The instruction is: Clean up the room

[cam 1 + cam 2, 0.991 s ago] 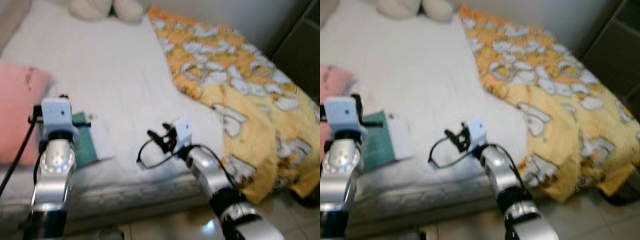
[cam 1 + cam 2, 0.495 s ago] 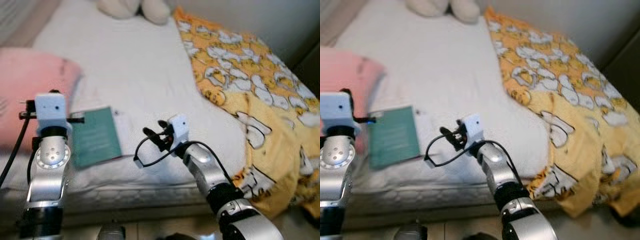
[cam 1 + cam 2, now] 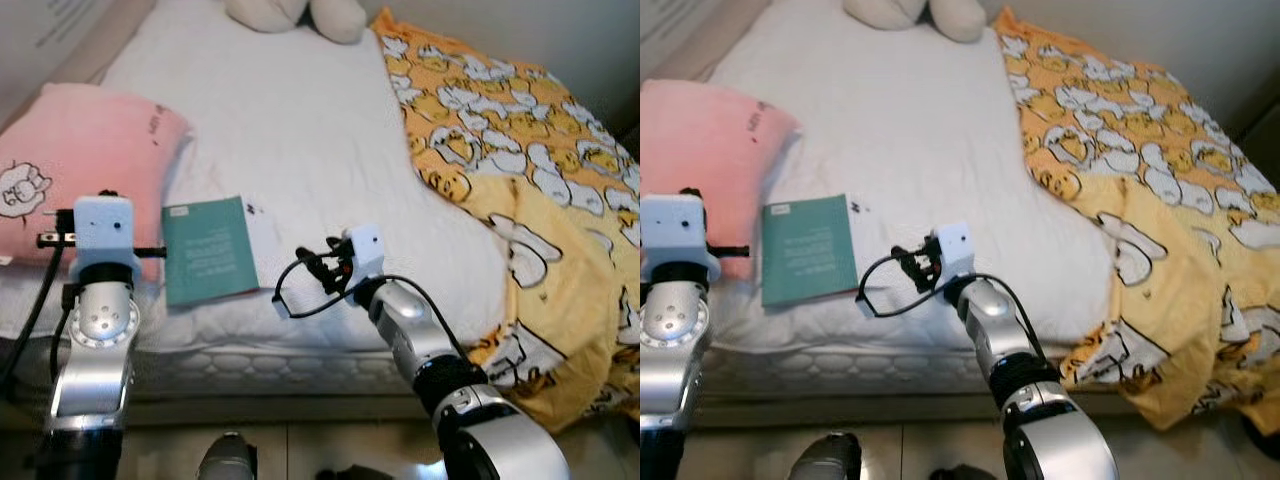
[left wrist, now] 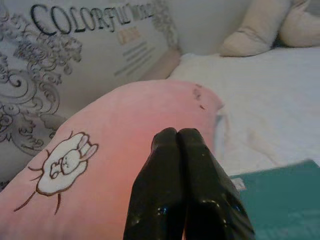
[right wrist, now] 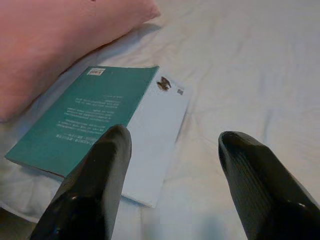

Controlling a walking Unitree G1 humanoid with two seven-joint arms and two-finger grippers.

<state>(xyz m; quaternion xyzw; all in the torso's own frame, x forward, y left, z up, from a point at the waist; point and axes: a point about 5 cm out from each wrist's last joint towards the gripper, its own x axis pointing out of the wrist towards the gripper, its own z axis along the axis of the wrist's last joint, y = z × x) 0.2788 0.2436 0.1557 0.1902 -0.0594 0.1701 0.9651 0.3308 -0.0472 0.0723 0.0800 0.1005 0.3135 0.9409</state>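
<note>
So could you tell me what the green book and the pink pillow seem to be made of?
Book: paper with a matte teal and white card cover, lying flat with crisp edges. Pillow: soft fabric, probably plush or cotton, with a dull, fuzzy-looking surface and a printed cartoon.

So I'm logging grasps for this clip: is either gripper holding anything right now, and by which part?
Nothing is held. The right gripper is open above the white sheet, to the right of the green book; the left gripper is shut on nothing, near the pink pillow.

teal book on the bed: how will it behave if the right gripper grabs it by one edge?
The teal book looks like a thin paperback, so probably light but likely to sag from one edge. It lies flat on the soft white sheet, which may give under the open right gripper, hindering an edge pinch.
</note>
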